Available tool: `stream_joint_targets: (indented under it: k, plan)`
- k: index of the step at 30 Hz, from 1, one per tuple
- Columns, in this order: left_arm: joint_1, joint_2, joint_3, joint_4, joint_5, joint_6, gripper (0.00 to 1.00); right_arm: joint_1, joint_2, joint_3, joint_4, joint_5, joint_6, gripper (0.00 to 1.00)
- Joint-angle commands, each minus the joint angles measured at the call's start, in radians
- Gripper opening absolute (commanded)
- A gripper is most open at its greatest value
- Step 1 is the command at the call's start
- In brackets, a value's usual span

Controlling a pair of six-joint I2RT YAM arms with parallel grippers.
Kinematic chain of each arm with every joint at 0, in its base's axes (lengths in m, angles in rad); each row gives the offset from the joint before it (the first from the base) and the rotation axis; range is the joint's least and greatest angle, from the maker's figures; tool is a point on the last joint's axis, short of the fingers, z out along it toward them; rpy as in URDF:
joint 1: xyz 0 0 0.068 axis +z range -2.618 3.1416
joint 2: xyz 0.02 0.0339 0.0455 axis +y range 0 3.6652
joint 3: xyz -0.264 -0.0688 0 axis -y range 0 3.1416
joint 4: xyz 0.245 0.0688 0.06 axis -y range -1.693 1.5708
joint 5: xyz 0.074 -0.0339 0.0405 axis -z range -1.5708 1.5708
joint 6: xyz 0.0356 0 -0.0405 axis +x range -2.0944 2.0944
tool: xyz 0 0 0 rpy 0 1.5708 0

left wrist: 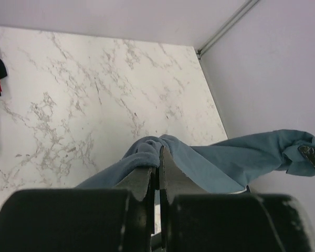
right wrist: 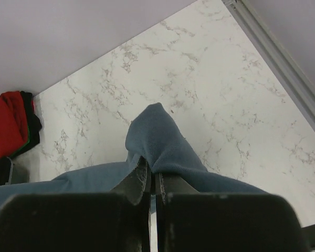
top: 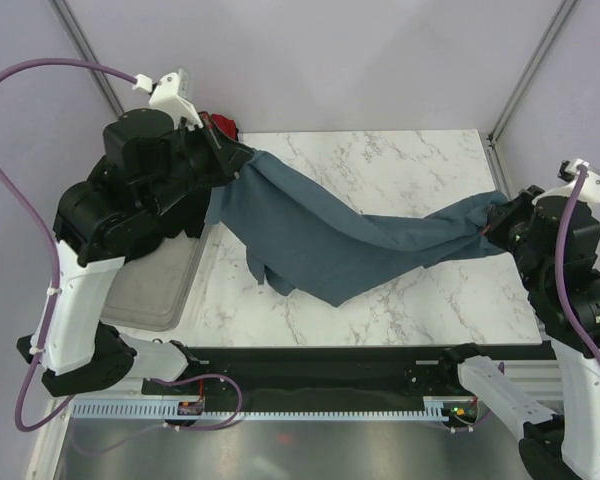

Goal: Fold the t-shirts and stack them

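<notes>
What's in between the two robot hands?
The blue-grey t-shirt hangs stretched from the left gripper to the right gripper, in the top view.

white marble-pattern table [top: 400,170], dark veins, square-edged. at its far left corner we note a red t-shirt [right wrist: 8,123] bunched on the surface, with a black t-shirt [right wrist: 34,123] touching it on the side toward the table's middle. along the left edge, a clear grey tray [top: 160,290], partly hidden; on the marble or beside it, we cannot tell. a slate blue-grey t-shirt [top: 330,240] sags over the middle; whether its lowest fold touches the top is unclear.
</notes>
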Motion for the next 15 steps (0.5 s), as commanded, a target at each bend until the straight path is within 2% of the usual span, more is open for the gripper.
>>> stream_joint_targets:
  k: [1, 6, 10, 13, 14, 15]
  plan:
    - [-0.003, -0.046, 0.094, 0.008, -0.078, 0.077, 0.02, 0.0, -0.023, 0.079, -0.042, 0.09, -0.007, 0.0]
    - [-0.002, -0.09, 0.013, 0.029, -0.116, 0.083, 0.04, 0.0, -0.085, 0.072, -0.028, 0.149, 0.002, 0.01]
    - [0.026, -0.003, -0.062, 0.029, -0.077, 0.112, 0.06, 0.0, -0.047, -0.018, -0.03, 0.114, 0.002, 0.01]
    - [0.137, 0.13, -0.134, 0.041, 0.004, 0.132, 0.04, 0.0, 0.031, -0.117, -0.016, 0.088, 0.007, 0.01]
    - [0.226, 0.174, -0.183, 0.047, 0.099, 0.12, 0.04, 0.001, 0.058, -0.14, -0.004, 0.073, 0.001, 0.0]
    - [0.265, 0.208, -0.212, 0.06, 0.147, 0.112, 0.03, 0.001, 0.088, -0.17, 0.013, 0.073, 0.002, 0.0]
